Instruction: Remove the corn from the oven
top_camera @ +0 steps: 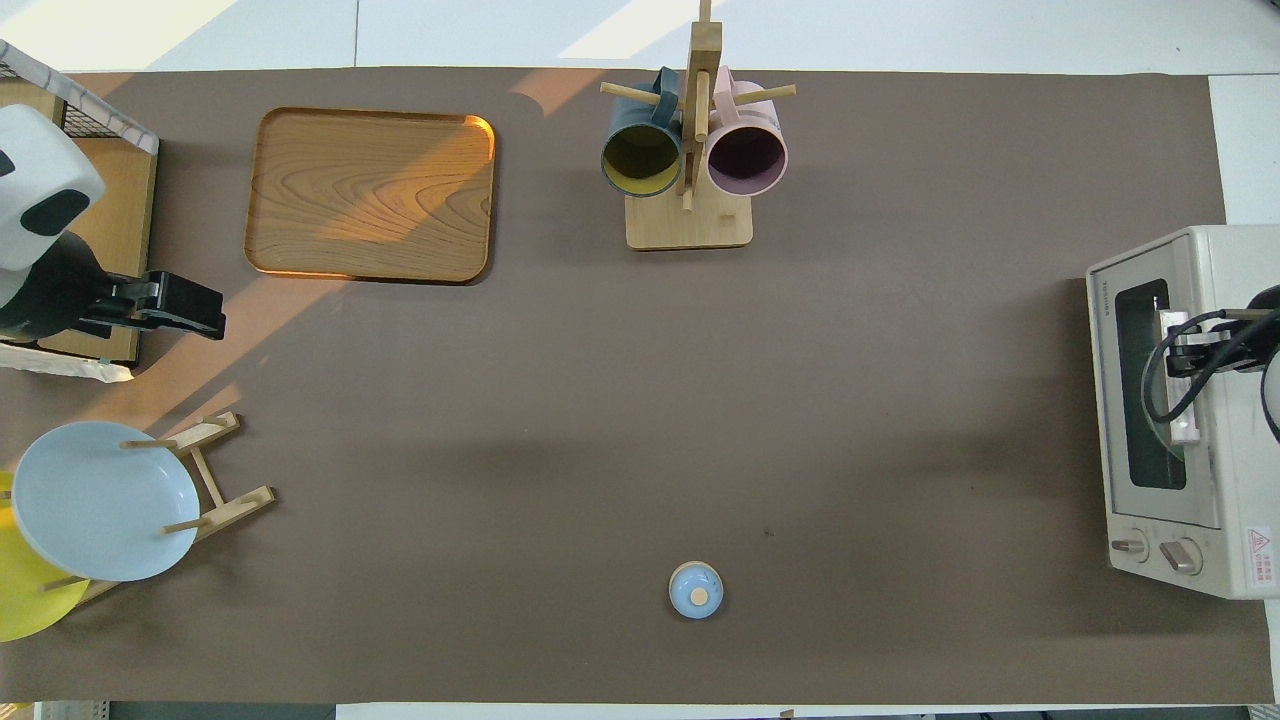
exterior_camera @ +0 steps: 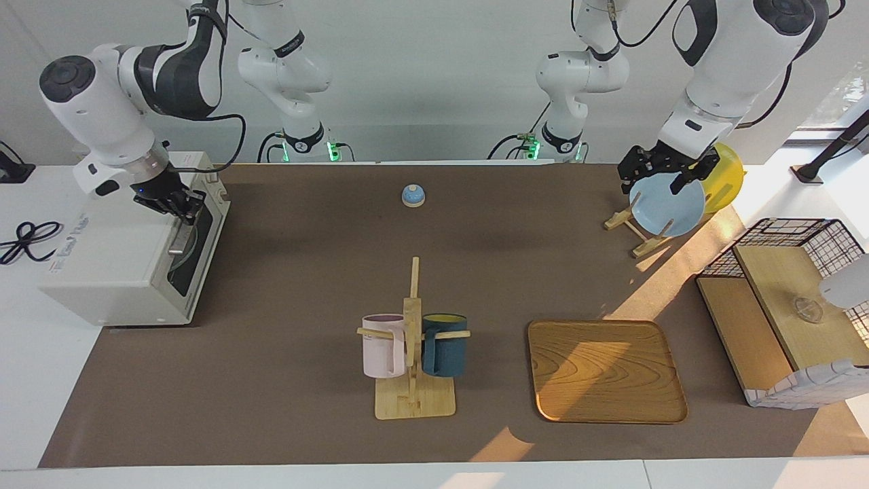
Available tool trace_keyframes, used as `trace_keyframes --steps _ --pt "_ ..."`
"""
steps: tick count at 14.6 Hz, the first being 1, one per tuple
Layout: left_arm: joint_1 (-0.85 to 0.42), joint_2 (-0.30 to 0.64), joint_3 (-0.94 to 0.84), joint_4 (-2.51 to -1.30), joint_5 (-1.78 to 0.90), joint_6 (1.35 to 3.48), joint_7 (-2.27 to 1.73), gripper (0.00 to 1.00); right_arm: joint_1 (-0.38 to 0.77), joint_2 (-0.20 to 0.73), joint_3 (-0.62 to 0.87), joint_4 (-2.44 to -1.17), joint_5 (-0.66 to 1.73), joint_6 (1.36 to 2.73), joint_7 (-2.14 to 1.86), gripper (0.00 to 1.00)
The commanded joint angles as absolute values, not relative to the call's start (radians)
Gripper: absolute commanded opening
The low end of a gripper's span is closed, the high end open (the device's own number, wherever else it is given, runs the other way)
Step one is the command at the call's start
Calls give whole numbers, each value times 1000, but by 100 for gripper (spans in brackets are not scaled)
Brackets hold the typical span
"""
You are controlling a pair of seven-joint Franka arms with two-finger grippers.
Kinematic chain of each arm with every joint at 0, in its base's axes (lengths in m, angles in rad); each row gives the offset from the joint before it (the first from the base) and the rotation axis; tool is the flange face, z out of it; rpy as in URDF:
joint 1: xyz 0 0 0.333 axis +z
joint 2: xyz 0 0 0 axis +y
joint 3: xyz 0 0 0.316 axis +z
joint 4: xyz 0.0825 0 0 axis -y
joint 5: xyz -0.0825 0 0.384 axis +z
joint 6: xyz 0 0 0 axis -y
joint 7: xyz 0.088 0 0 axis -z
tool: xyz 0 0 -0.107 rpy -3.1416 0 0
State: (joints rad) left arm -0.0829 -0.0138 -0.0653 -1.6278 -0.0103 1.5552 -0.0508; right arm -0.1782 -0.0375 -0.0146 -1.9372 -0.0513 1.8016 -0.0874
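One white oven point(exterior_camera: 115, 261), dark glass door shut.

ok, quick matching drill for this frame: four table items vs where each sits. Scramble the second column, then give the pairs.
Items:
1. oven
2. pink mug
3. blue plate
4. bell

Places:
A. on the wooden rack beside the yellow plate
B. right arm's end of the table
C. hung on the mug tree
D. mid-table, close to the robots

Pairs: 1-B, 2-C, 3-A, 4-D
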Motion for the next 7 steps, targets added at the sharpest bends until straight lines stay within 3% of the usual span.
trace_keyframes --steps 1,7 --pt "-71 -35 -71 -1644 -18 1546 -58 100 -187 -61 -8 -1976 -69 1829 -92 0" --pt "-71 -35 -71 -1644 -17 1546 -58 100 -192 -46 -8 -1976 -110 1829 -130 0"
